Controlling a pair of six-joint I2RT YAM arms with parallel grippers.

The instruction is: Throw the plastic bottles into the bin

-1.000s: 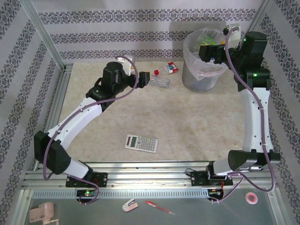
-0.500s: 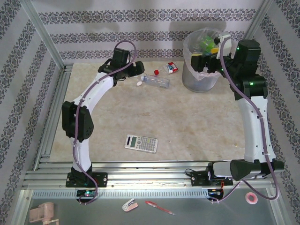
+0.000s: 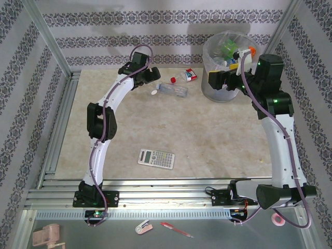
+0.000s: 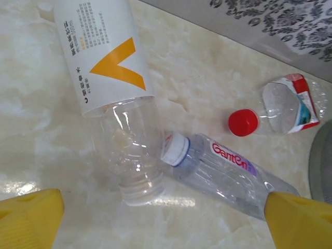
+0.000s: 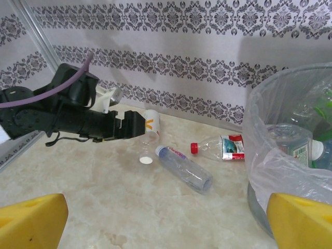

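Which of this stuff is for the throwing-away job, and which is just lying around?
For the job: orange-V bottle, white-capped bottle, red-capped crushed bottle, bin.
Just lying about: calculator, red pen, pink tape roll.

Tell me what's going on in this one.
Two robot arms are clearing plastic bottles into the round grey bag-lined bin. The left gripper hangs open above three at the far side of the table: an uncapped white-labelled bottle, a clear white-capped bottle and a crushed red-capped bottle. The right gripper is open beside the bin, which already holds several bottles.
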